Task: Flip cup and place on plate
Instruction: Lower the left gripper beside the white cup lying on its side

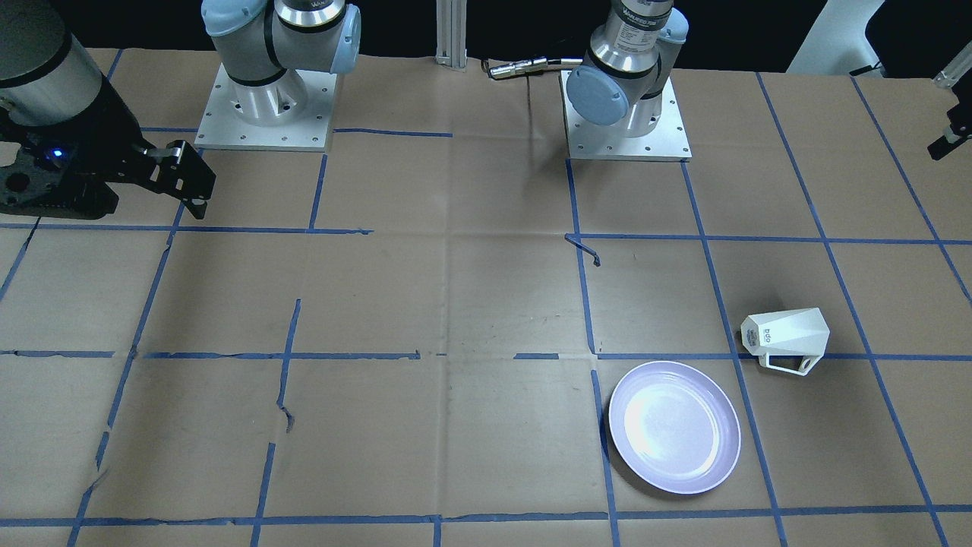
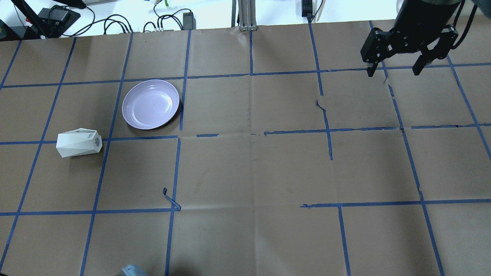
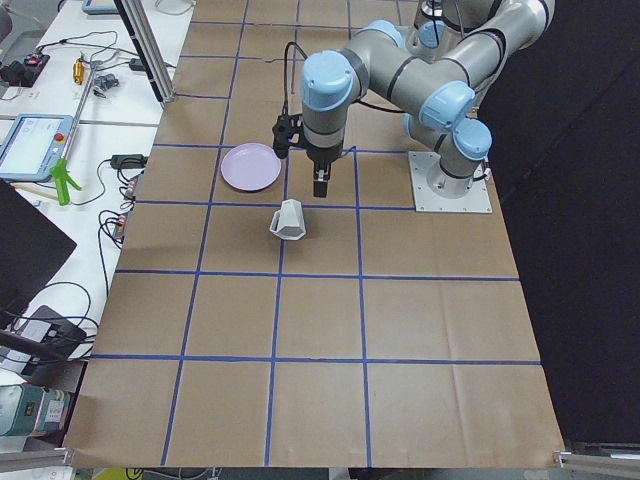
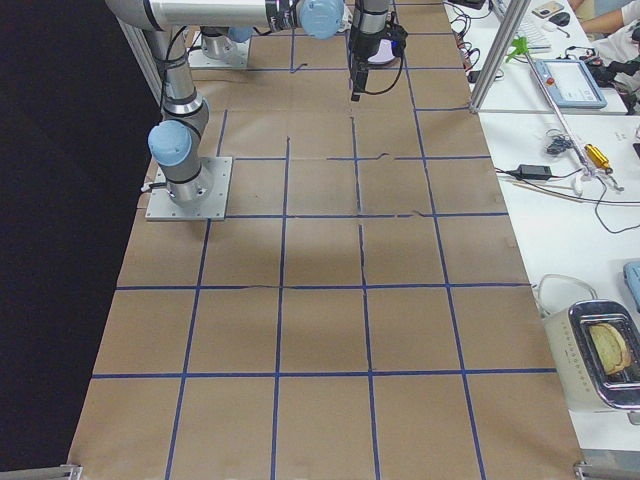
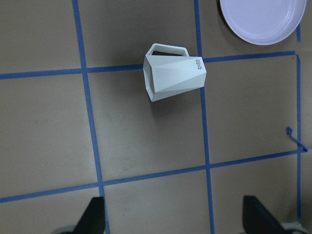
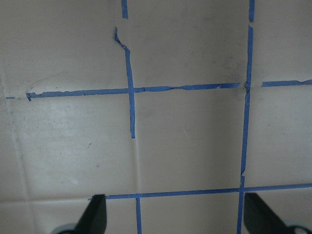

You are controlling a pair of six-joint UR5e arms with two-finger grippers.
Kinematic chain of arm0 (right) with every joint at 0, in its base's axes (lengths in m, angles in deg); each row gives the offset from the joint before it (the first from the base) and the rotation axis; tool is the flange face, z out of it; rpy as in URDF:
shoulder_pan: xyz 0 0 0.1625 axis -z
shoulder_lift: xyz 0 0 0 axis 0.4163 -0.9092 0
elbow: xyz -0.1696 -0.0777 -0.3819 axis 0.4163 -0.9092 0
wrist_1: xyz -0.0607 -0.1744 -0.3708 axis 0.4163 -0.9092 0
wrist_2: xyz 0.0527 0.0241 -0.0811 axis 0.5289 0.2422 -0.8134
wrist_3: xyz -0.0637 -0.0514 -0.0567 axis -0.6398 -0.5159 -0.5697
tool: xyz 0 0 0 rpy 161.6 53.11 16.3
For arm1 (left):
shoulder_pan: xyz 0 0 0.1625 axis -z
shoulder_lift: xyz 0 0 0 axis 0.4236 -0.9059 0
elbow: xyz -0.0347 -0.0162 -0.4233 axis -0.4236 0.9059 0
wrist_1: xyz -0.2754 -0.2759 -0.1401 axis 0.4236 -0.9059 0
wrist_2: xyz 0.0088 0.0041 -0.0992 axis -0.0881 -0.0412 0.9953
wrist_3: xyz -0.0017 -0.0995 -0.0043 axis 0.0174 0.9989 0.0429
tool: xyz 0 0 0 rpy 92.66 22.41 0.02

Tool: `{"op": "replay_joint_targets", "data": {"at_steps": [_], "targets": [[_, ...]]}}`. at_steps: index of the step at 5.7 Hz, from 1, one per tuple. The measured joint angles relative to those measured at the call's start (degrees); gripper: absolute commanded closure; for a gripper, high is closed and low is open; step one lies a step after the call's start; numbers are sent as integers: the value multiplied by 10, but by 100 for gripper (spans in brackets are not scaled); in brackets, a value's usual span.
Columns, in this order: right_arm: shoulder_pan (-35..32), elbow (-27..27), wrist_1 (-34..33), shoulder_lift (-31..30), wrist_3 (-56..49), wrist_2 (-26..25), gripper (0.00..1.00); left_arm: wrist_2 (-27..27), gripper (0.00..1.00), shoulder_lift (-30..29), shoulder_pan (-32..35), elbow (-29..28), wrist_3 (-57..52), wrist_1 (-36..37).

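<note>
left tool [image 5: 175, 217] mostly cut off, fingertips [image 5: 95, 217] spread; cup [image 5: 173, 78] lies sideways.

Bright even overhead light, glare on plate [image 1: 687, 456], short soft shadows, sharp focus

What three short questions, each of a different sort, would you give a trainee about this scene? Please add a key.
1. Choose one: the cup is A) upright, B) on its side, C) upside down.
2. True or false: the cup touches the plate.
3. Fill the gap: the left gripper and the right gripper hold nothing, and both are ____.
Key: 1 B; 2 false, they lie apart; 3 open.
</note>
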Motion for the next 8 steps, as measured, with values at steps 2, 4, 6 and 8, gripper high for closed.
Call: {"op": "replay_joint_targets", "data": {"at_steps": [2, 4, 6, 8], "targets": [[0, 0, 0, 0, 0, 0, 0, 60, 2, -74, -71, -9, -49, -6], [0, 0, 0, 0, 0, 0, 0, 121, 2, -174, -79, -25, -54, -16], [0, 0, 0, 0, 0, 0, 0, 165, 2, -238, -47, -25, -55, -19], [0, 0, 0, 0, 0, 0, 0, 207, 2, -265, -23, -2, -54, -25]]}}
